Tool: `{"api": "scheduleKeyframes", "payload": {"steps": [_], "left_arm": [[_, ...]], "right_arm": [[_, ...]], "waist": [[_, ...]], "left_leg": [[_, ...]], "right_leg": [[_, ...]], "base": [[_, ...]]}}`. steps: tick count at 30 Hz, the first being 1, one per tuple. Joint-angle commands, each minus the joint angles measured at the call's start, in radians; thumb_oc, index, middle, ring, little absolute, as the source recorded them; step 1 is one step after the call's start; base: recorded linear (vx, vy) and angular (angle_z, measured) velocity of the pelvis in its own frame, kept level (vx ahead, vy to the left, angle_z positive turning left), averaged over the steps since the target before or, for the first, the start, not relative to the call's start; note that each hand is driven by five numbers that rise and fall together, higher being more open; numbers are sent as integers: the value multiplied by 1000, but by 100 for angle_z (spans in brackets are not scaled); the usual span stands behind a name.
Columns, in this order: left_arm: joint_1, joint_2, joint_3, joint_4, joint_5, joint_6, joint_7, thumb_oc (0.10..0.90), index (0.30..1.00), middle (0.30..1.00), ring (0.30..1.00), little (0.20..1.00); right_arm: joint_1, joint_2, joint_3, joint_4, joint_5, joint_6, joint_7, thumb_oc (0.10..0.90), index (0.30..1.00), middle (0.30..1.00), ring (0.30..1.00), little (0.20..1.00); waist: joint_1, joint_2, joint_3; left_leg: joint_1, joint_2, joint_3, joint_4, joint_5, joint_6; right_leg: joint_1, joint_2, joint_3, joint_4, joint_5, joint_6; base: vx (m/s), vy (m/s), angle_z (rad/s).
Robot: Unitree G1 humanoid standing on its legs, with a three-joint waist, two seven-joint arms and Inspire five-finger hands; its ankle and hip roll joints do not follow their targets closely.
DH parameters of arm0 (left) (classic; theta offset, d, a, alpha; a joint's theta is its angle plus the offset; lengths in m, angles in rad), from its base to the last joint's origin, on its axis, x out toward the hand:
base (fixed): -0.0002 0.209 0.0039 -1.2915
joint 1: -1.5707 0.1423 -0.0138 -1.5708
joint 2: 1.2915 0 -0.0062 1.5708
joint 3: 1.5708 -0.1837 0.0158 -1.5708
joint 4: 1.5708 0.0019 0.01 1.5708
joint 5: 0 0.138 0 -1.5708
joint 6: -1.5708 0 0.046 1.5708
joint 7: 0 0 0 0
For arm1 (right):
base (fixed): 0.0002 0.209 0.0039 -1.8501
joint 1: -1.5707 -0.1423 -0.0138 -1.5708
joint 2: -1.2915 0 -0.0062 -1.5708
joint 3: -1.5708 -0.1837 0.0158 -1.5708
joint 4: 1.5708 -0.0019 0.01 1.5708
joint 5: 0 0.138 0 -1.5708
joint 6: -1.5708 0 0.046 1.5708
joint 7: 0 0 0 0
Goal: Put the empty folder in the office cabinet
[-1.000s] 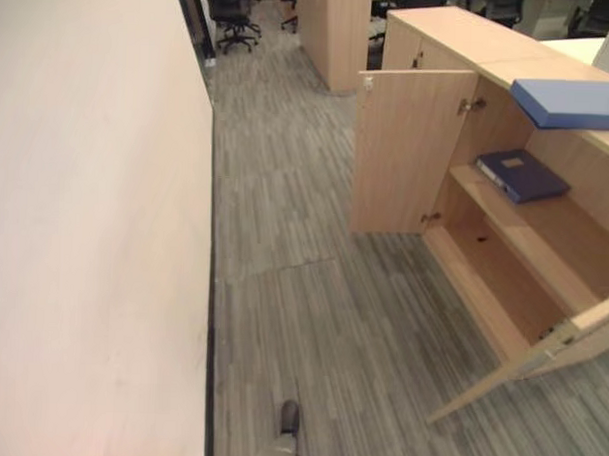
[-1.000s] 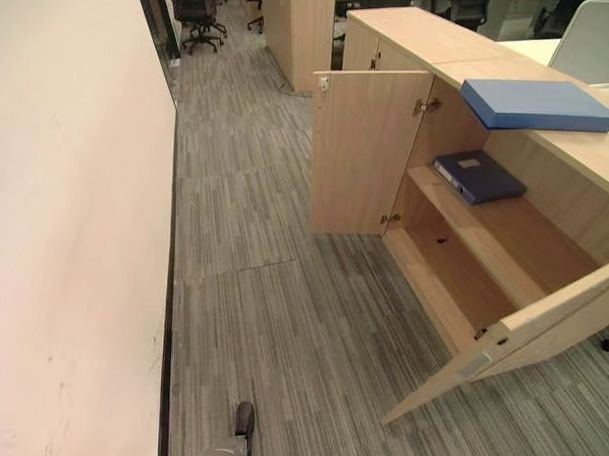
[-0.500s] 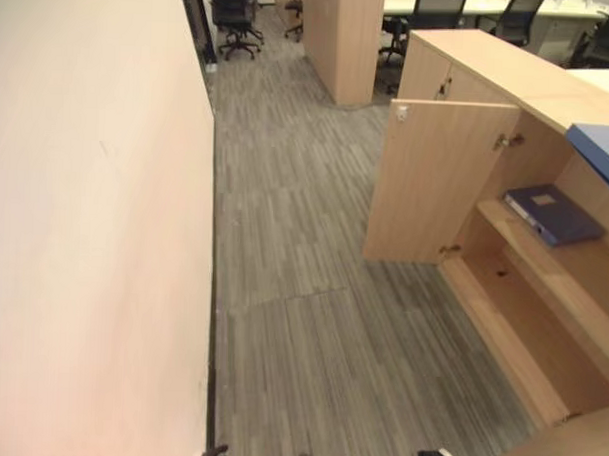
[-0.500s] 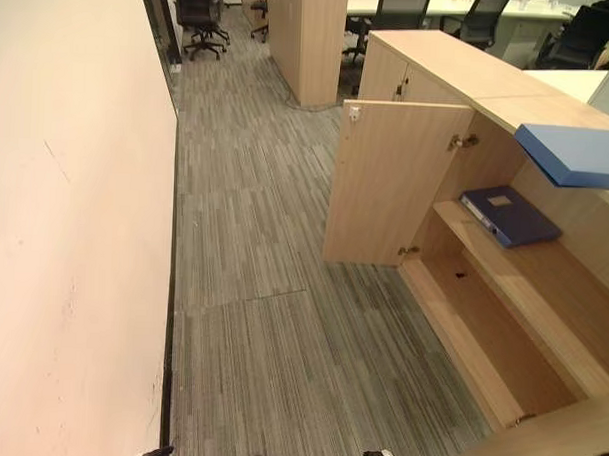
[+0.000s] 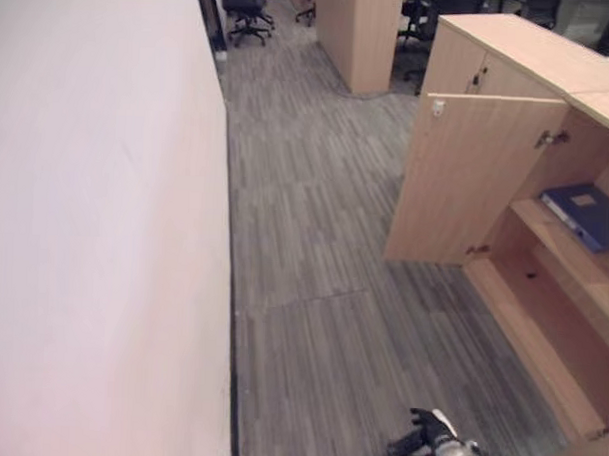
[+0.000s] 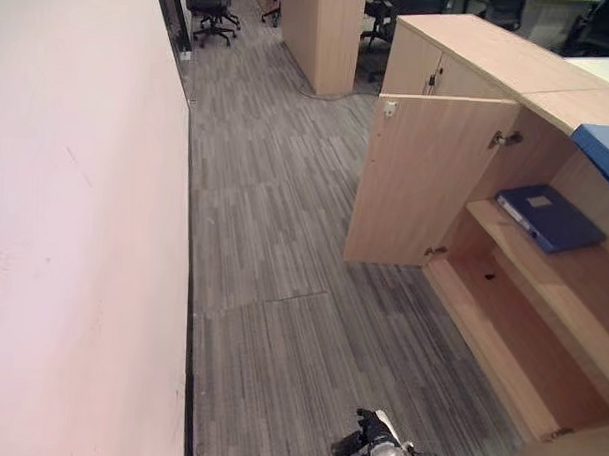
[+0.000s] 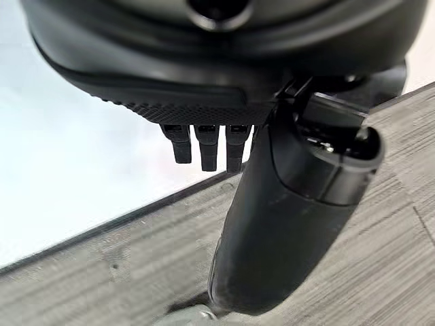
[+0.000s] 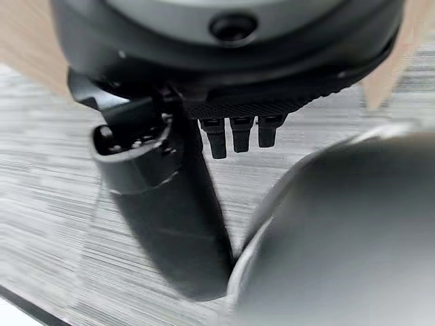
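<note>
1. The light wooden office cabinet (image 6: 541, 326) stands with its door (image 6: 426, 182) swung wide, so the shelves are reachable.
2. A dark blue folder (image 6: 550, 219) already lies flat on the upper shelf (image 6: 573, 287); a lighter blue folder (image 6: 605, 150) rests on the counter (image 6: 491, 54) above, probably the one to shelve.
3. The left robot hand (image 7: 207, 146) and right robot hand (image 8: 234, 136) hang relaxed with straight fingers, holding nothing.

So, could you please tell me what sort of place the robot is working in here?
Most likely an open-plan office: wheeled desk chairs at the far end, grey carpet tiles, and a low wooden cabinet standing open with a blue folder on its shelf.
</note>
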Motion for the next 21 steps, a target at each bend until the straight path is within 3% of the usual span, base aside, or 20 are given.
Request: {"api": "scheduleKeyframes", "payload": {"steps": [1, 7, 14, 17, 21], "left_arm": [[-1, 2, 19, -4, 34, -17, -1, 800, 900, 900, 900, 900], [11, -14, 29, 22, 43, -12, 0, 800, 900, 900, 900, 900], [-20, -15, 5, 14, 35, -14, 7, 800, 900, 900, 900, 900], [-52, -3, -14, -32, 24, -19, 18, 800, 900, 900, 900, 900], [-58, 9, -20, -58, 17, -19, 22, 800, 900, 900, 900, 900]], "right_arm": [[-23, -63, -14, 11, 7, 4, -19, 800, 900, 900, 900, 900], [5, -74, -29, 36, 2, 6, -20, 800, 900, 900, 900, 900], [41, -93, -55, 111, 9, 10, -25, 800, 900, 900, 900, 900], [54, -101, -47, 153, -2, 11, -28, 800, 900, 900, 900, 900], [61, -104, -49, 160, 10, 9, -29, 800, 900, 900, 900, 900]], "waist": [[-25, -20, 22], [-33, -30, -15], [-58, -1, -29], [-60, 9, -26], [-63, 4, -30]], "left_leg": [[62, 44, -24, -2, -56, -78], [114, 48, -55, -9, -106, -83], [129, 140, -86, -9, -130, -119], [119, 201, -90, 27, -89, -153], [93, 232, -95, 97, -41, -174]], "right_leg": [[37, 34, 6, -250, 248, 16], [69, 15, -9, -253, 282, 11], [21, 35, -26, -111, 186, -29], [10, 66, -31, -48, 127, -56], [20, 86, -33, -30, 94, -74]], "base": [[306, -118, 25], [275, -114, 34], [246, -158, 27], [276, -254, 22], [183, -191, 23]]}}
